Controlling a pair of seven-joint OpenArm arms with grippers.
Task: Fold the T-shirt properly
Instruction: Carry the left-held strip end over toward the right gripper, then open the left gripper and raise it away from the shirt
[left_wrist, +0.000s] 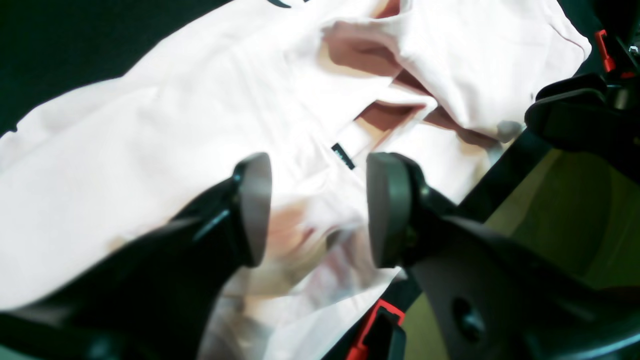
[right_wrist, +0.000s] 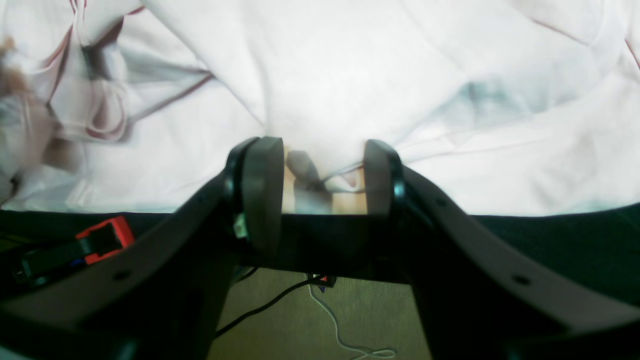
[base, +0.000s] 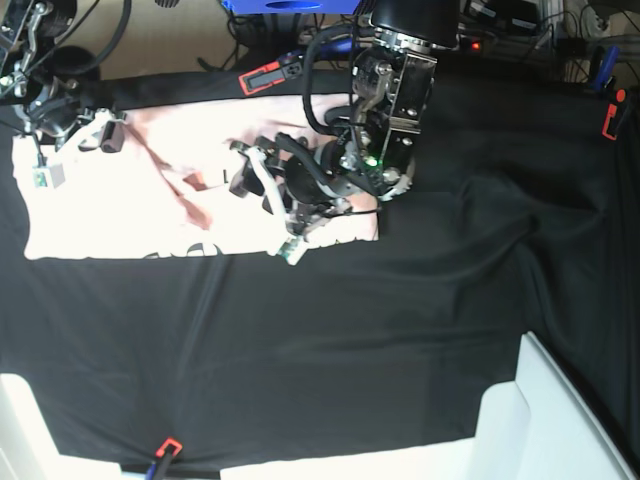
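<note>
We are seeing the T-shirt (base: 150, 210) lying rumpled at the far corner of the black-clothed surface (base: 420, 330). The left gripper (left_wrist: 317, 210) is hovering over its folds, jaws apart and holding nothing. The right gripper (right_wrist: 322, 187) is hovering over a bunched hem of the T-shirt, its 2 jaws apart.

Left hand (left_wrist: 317, 210) parted; right hand (right_wrist: 320, 187) parted too.

A pale pink T-shirt (base: 130, 215) lies rumpled across the black-draped desk (base: 400, 340), one arm's hand (base: 245, 175) over its middle, the other hand (base: 105, 135) at its far corner.
</note>
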